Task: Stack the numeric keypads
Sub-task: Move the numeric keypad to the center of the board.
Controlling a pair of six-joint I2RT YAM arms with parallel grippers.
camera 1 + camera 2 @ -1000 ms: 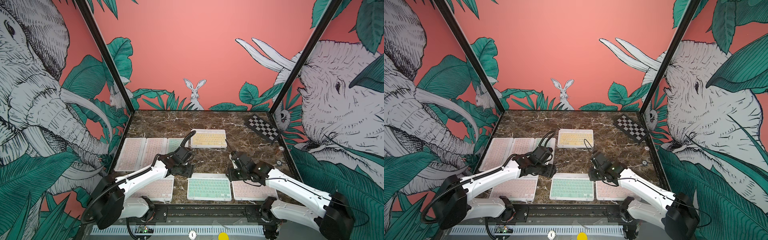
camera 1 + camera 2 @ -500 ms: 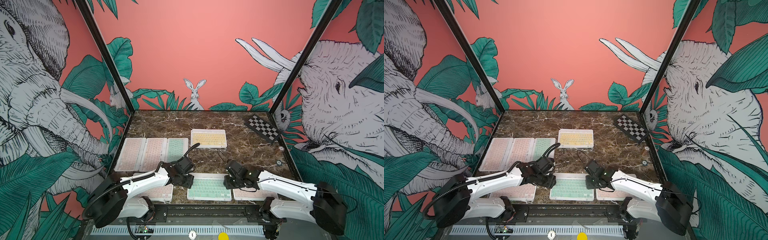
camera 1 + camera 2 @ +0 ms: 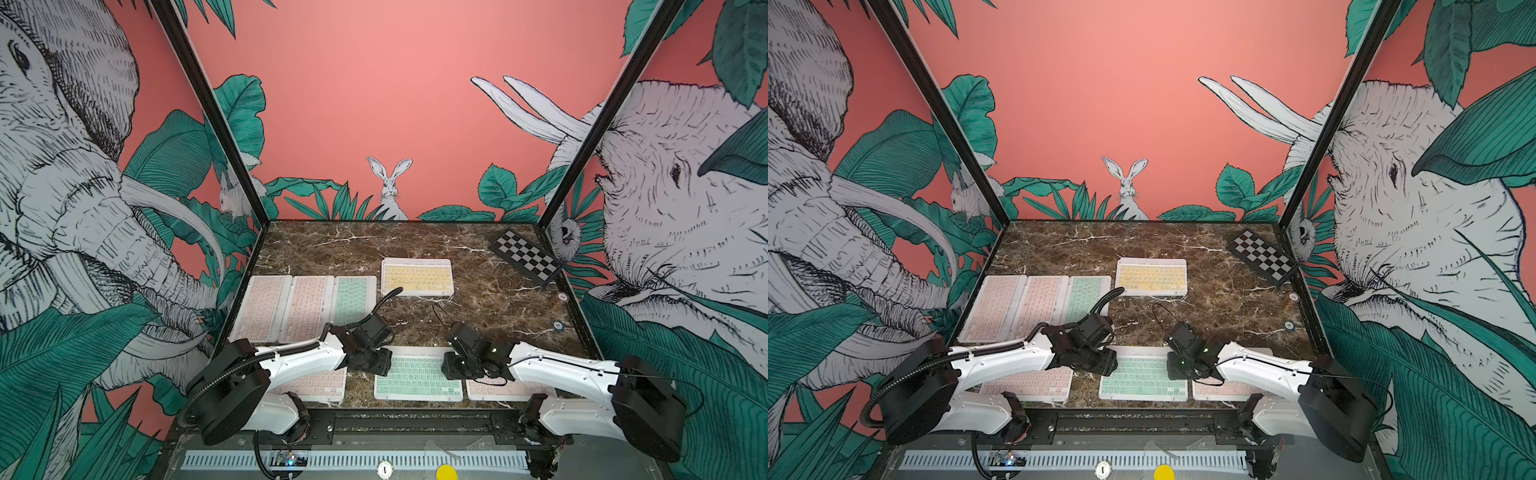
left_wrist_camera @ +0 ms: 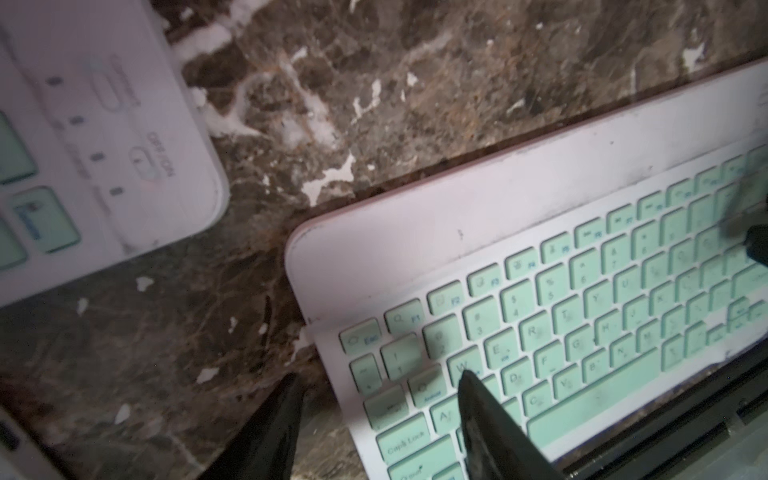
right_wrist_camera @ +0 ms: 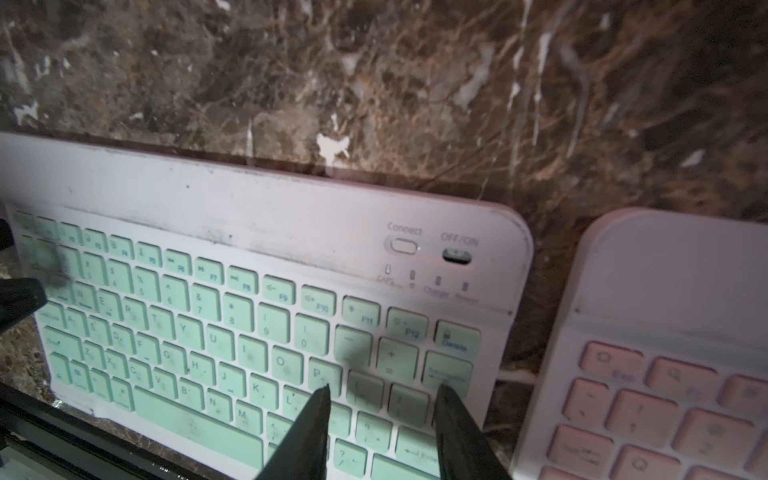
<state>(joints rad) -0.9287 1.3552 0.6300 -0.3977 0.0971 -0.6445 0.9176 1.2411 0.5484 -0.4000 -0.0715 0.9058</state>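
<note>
You see seven numeric keypads point(image 3: 417, 277): four pink, two green, one yellow. Your left gripper point(image 4: 378, 376) and right gripper point(image 5: 382, 390), both parted, stand at opposite ends of one green keypad point(image 3: 417, 376).

Seven in sight in both top views, all thin, white-framed, lying flat and face up on the marble tabletop point(image 3: 498, 291). Along the near edge, in a row with gaps between, long sides facing front: front-left pink keypad point(image 3: 320, 384), front mint keypad point(image 3: 417, 380), front-right pink keypad point(image 3: 515, 391), the pink two partly hidden. Farther back at the left, turned lengthwise and packed side by side: outer pink keypad point(image 3: 262, 307), middle pink keypad point(image 3: 307, 305), rear mint keypad point(image 3: 353, 297). Behind centre, alone: yellow keypad point(image 3: 417, 276). On the front mint one, grey scuffs along the blank band above the keys, Connect button and OFF/ON switch at one corner.
</note>
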